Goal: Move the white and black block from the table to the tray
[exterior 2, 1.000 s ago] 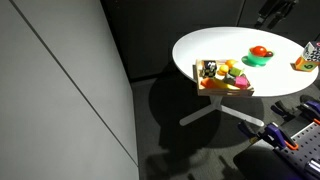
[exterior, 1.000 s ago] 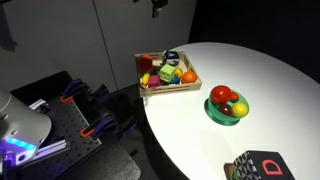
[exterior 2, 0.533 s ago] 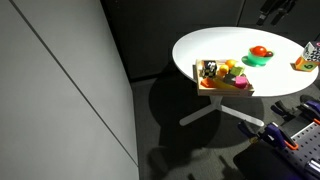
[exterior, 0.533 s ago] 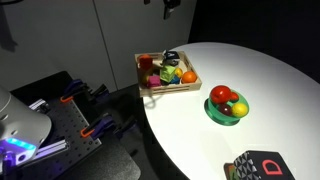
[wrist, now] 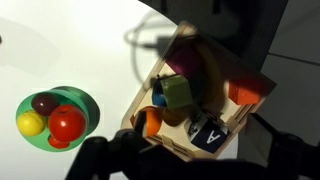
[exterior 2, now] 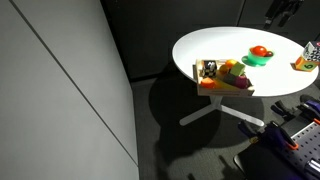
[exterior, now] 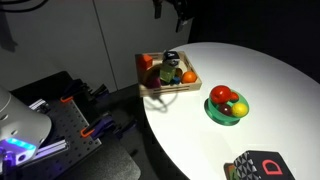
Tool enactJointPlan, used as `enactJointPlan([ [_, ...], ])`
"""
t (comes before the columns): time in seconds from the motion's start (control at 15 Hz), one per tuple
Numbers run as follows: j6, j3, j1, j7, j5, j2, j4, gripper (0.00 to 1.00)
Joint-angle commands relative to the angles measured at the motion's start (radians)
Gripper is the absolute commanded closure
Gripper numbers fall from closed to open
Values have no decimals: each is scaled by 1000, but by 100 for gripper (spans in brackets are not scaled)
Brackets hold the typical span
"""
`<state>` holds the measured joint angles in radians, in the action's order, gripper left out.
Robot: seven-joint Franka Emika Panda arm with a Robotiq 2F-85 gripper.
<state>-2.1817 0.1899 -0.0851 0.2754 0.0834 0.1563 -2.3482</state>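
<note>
Lower right of the wrist view, the white and black block (wrist: 208, 131) sits inside the tray (wrist: 143, 95), so I judge the placing done. My gripper (wrist: 193, 162) hangs above, jaws wide, holding nothing.

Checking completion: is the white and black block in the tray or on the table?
In the tray: the white and black block sits inside the tray's wooden walls, beside toy fruit.
</note>
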Motion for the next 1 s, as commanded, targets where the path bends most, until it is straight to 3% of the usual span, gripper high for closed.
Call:
enactJointPlan([
  [0.0, -7, 2, -39, -14, -51, -45, 25, 0],
  [0.53, -183, 20, -96, -14, -110, -109, -28, 0],
  [0.93, -328, 44, -129, -2, -52, -169, -60, 0],
])
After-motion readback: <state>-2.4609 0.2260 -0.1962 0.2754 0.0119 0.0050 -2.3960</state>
